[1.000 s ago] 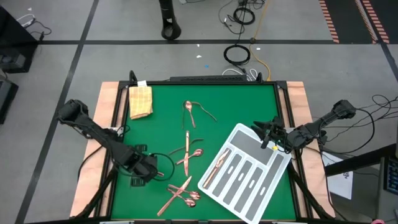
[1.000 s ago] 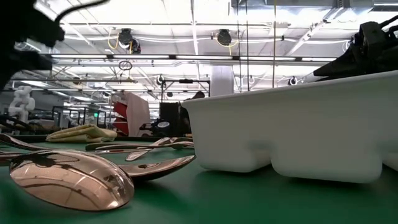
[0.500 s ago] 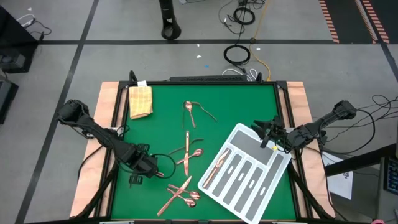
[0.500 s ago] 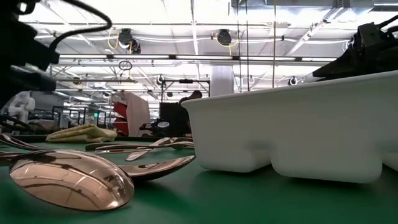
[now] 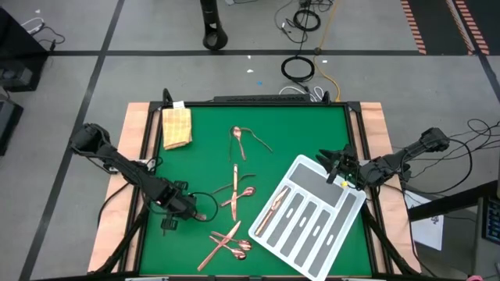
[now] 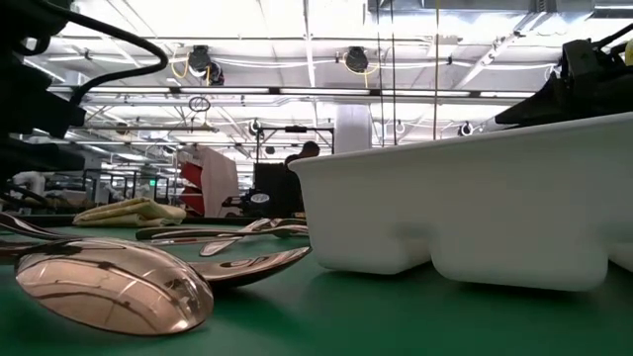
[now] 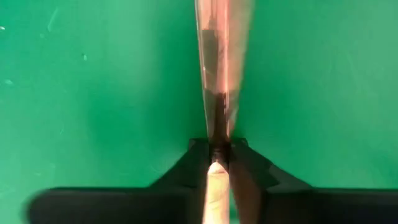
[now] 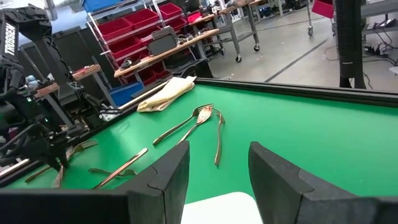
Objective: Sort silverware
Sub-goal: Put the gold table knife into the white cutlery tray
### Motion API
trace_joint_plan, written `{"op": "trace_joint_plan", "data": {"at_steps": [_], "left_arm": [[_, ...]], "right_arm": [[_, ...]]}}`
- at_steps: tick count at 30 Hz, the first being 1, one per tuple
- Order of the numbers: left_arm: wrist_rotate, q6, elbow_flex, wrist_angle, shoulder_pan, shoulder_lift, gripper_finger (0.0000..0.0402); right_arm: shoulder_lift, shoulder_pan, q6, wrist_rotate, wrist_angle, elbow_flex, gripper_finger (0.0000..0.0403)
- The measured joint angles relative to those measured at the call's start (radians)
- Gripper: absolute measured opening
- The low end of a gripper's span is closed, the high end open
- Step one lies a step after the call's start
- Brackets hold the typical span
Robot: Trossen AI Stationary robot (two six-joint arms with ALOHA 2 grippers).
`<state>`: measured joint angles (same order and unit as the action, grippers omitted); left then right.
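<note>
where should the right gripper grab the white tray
Grip the white tray by its upright outer wall at the corner nearest the right gripper, coming from above. The rim is thin and raised, so open fingers can straddle it; the broad flat body offers nothing to pinch.

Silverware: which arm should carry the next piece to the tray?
Left. Its claw is already shut on a piece of silverware over the green mat. The right claw is open, empty, at the tray.

Folded yellow cloth [image 5: 176, 127], white tray [image 5: 344, 215]
</note>
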<state>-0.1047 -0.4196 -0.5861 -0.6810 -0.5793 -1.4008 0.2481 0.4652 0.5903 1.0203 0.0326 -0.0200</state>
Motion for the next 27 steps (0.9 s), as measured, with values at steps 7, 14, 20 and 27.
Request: {"op": "trace_joint_plan", "data": {"at_steps": [7, 14, 20, 27], "left_arm": [[0.000, -0.018, -0.006, -0.004, 0.011, -0.002, 0.0030], [0.034, -0.065, -0.078, -0.063, 0.023, -0.013, 0.0030], [0.165, -0.064, -0.195, -0.157, 0.029, -0.011, 0.0030], [0.414, 0.205, -0.361, -0.192, 0.052, -0.009, 0.0030]], "right_arm": [[0.000, 0.000, 0.027, 0.000, 0.000, 0.000, 0.0153], [0.000, 0.000, 0.035, 0.000, 0.000, 0.000, 0.0153], [0.000, 0.000, 0.038, 0.000, 0.000, 0.000, 0.0153], [0.000, 0.000, 0.040, 0.000, 0.000, 0.000, 0.0153]]}}
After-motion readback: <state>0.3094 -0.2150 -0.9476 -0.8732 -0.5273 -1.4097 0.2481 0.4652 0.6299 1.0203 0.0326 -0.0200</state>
